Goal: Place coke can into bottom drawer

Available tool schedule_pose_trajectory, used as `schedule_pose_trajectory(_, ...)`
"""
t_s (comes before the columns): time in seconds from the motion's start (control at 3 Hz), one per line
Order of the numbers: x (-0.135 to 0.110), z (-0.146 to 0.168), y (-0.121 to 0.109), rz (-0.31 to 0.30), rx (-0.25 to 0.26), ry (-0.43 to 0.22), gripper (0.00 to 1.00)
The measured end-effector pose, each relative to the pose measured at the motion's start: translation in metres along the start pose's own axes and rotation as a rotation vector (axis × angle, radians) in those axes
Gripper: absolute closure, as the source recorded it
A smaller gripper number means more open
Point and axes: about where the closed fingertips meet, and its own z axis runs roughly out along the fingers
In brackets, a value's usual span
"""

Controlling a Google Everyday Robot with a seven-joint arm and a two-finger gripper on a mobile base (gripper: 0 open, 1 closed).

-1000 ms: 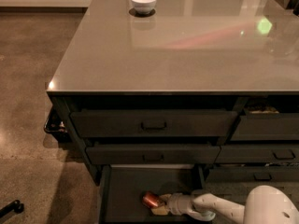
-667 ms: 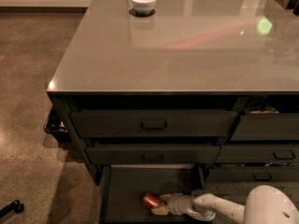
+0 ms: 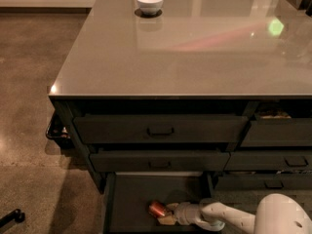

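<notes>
The bottom drawer (image 3: 131,199) is pulled open under the two wide handled drawers, a dark shallow tray. The coke can (image 3: 157,208) lies on its side inside it, near the middle, red-orange with a silvery end. My gripper (image 3: 167,213) reaches in from the right on the white arm (image 3: 219,214), and its fingertips are at the can's right side, touching or closely flanking it.
A white bowl (image 3: 149,2) stands at the back of the grey countertop (image 3: 185,48). Two wide shut drawers (image 3: 161,129) sit above the open one. Narrower drawers (image 3: 278,133) fill the right column. Brown concrete floor lies to the left.
</notes>
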Motion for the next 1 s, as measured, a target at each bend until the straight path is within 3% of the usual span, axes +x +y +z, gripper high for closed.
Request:
schedule_pose_trajectory(0.67,0.0,0.0001,0.0001,0.0,0.0,0.0,0.0)
schedule_pose_trajectory(1.0,0.0,0.0001,0.0001,0.0,0.0,0.0,0.0)
